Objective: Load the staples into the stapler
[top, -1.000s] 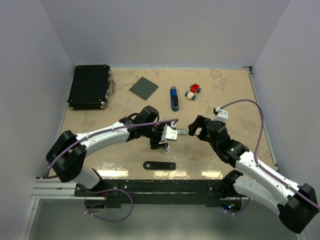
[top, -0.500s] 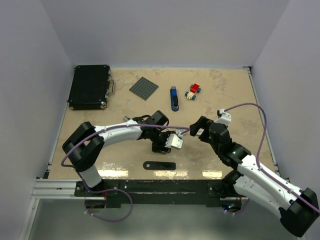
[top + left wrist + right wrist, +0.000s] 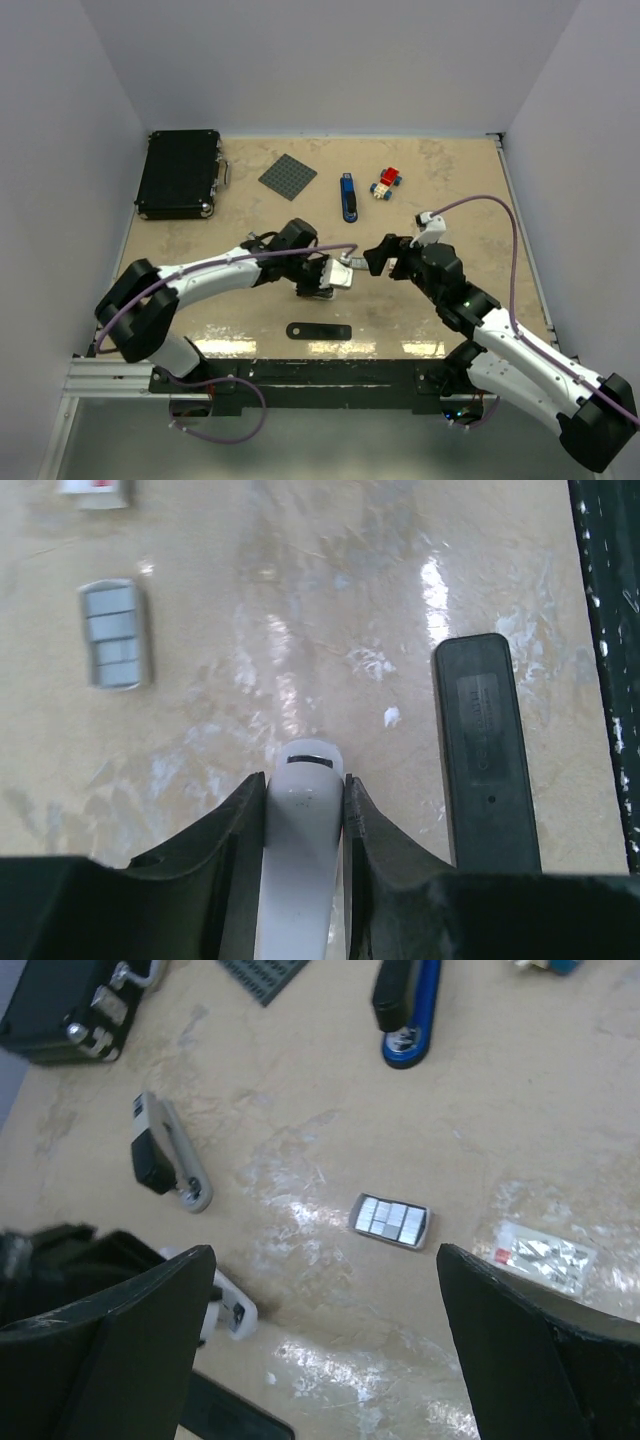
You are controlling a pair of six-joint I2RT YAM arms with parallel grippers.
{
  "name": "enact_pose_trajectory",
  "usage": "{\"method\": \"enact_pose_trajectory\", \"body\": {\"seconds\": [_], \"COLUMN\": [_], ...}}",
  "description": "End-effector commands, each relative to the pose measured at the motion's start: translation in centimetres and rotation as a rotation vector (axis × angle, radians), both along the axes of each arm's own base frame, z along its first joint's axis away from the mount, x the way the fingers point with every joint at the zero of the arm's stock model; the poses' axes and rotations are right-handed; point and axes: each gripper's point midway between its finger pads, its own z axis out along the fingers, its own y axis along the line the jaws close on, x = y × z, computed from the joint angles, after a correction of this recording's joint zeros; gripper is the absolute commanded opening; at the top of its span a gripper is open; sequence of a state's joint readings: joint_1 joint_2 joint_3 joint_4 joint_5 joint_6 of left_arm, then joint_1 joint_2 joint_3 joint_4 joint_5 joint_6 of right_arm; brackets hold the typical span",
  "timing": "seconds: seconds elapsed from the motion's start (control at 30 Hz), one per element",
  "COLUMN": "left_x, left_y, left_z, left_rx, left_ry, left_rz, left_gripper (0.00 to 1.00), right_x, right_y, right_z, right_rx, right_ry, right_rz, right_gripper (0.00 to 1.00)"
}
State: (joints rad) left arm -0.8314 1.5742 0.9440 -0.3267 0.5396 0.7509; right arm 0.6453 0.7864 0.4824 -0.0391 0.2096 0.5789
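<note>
Left claw [image 3: 305, 778] clamped on white bar [image 3: 301, 845], bottom centre of wrist frame. Black flat strip [image 3: 484, 755] lay right of it. Right claw [image 3: 322, 1260] gaped wide, empty. Staples [image 3: 391, 1221] lay on table [image 3: 300, 1090], grey piece mid-frame, white red-marked piece [image 3: 545, 1255] further right.

A glossy beige marbled table [image 3: 450, 190] is enclosed by plain pale lilac walls [image 3: 330, 60], with glare reflected along its lower edge.

High rear overview; wrist cameras share the staples [image 3: 391, 1221].
</note>
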Motion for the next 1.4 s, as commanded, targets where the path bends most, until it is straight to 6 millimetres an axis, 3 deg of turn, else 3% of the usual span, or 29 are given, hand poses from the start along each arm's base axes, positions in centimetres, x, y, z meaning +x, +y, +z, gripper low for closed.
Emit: {"method": "enact_pose_trajectory", "body": {"seconds": [0.0, 0.03, 0.1, 0.13, 0.2, 0.23, 0.3, 0.53, 0.7, 0.87, 1.13, 1.2, 1.3, 1.33, 1.37], "left_x": [2.1, 3.1, 3.4, 3.5, 3.2, 3.0, 2.1, -1.1, -2.5, -2.6, -2.5, -2.6, -2.6, -2.5, -2.4], "left_y": [0.1, 0.9, 1.7, 2.8, 3.6, 4.2, 4.7, 5.2, 4.9, 4.9, 4.7, 4.7, 4.8, 4.9, 5.3], "left_z": [8.5, 9.4, 13.5, 13.4, 16.7, 16.9, 19.8, 24.3, 25.4, 25.4, 25.5, 25.9, 26.7, 27.0, 27.4], "left_rx": [-0.378, -0.454, -0.592, -0.615, -0.727, -0.752, -0.861, -1.033, -1.077, -1.078, -1.063, -1.071, -1.090, -1.097, -1.116], "left_ry": [0.013, -0.013, -0.050, -0.041, -0.062, -0.057, -0.072, -0.022, 0.066, 0.081, 0.072, 0.068, 0.056, 0.048, 0.034], "left_rz": [0.166, 0.204, 0.258, 0.297, 0.325, 0.345, 0.347, 0.275, 0.215, 0.217, 0.202, 0.193, 0.193, 0.202, 0.223], "left_gripper": [0.00, 0.00, 0.00, 0.00, 0.00, 0.00, 0.00, 0.00, 0.00, 0.00, 0.00, 0.00, 0.00, 0.00, 0.00], "right_x": [-0.1, -0.4, -1.7, -2.4, -4.3, -4.5, -5.7, -6.3, -6.9, -7.3, -7.6, -7.4, -7.3, -7.1, -7.0], "right_y": [3.3, 3.8, 5.3, 5.9, 7.6, 8.0, 9.3, 11.9, 13.0, 13.5, 13.7, 13.8, 13.8, 13.6, 13.5], "right_z": [6.4, 6.7, 8.2, 8.4, 9.5, 10.1, 10.1, 12.3, 14.2, 14.4, 15.1, 14.8, 14.8, 14.9, 14.8], "right_rx": [-0.019, -0.036, -0.021, -0.066, -0.056, -0.069, -0.065, -0.057, -0.021, 0.001, 0.044, 0.042, 0.040, 0.035, 0.036], "right_ry": [-0.282, -0.318, -0.399, -0.469, -0.565, -0.600, -0.616, -0.712, -0.765, -0.750, -0.725, -0.708, -0.695, -0.697, -0.689], "right_rz": [0.257, 0.304, 0.429, 0.513, 0.677, 0.718, 0.841, 1.038, 1.120, 1.177, 1.186, 1.188, 1.178, 1.162, 1.145], "right_gripper": [0.98, 0.98, 0.98, 0.98, 0.98, 0.98, 0.98, 0.97, 0.89, 0.75, 0.61, 0.51, 0.27, 0.11, 0.01]}}
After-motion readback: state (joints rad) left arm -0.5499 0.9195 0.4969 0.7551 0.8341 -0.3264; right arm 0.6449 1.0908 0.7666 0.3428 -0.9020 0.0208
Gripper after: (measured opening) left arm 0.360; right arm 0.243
